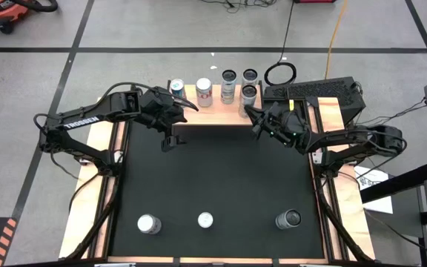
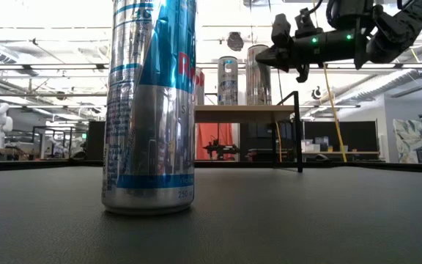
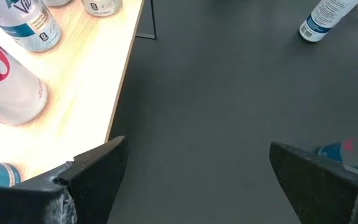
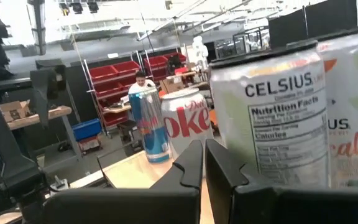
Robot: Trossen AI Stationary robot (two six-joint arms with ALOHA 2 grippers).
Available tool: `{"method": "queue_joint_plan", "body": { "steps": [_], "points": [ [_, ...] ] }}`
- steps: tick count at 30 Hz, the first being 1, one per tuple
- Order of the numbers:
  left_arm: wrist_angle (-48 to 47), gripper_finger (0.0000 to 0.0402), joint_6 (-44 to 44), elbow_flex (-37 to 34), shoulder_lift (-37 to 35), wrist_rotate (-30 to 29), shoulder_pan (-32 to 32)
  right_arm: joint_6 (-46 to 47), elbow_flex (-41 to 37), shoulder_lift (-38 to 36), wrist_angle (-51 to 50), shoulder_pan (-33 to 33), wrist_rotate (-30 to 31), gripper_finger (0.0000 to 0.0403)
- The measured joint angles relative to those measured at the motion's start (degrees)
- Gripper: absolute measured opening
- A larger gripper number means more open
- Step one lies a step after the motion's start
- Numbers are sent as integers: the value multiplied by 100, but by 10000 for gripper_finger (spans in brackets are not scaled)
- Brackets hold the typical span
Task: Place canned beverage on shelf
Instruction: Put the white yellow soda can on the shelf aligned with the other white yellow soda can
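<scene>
The shelf (image 1: 213, 115) with its pale wood top stands at the table's far edge. Several cans stand on it, among them a Red Bull can (image 1: 176, 87), a Diet Coke can (image 1: 204, 93) and a Celsius can (image 4: 278, 118). My right gripper (image 1: 252, 119) is shut and raised, just on the near side of the Celsius cans at the shelf's right end. My left gripper (image 1: 173, 137) is open and empty above the mat, by the shelf's near left corner (image 3: 120, 124). Three more cans (image 1: 149, 224) (image 1: 205, 220) (image 1: 288, 219) stand upright along the table's near edge. My right gripper's shut fingers (image 4: 194, 158) point roughly level, mainly to the left and only partly toward the far edge, close beside the Celsius can's side (image 4: 229, 124). Whether they touch the can I cannot tell.
The black mat (image 1: 221, 178) between the shelf and the near row of cans is bare. A tall Red Bull can (image 2: 149, 110) stands close before the low camera. A black device (image 1: 317, 93) and a cable ring (image 1: 280, 73) lie at the far right.
</scene>
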Motion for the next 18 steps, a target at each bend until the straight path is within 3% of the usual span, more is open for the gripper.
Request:
{"method": "queue_joint_plan", "body": {
  "steps": [18],
  "points": [
    [-2,393,2,0,-2,0,2,-98,26,-23,-66,-2,161,0]
  ]
}}
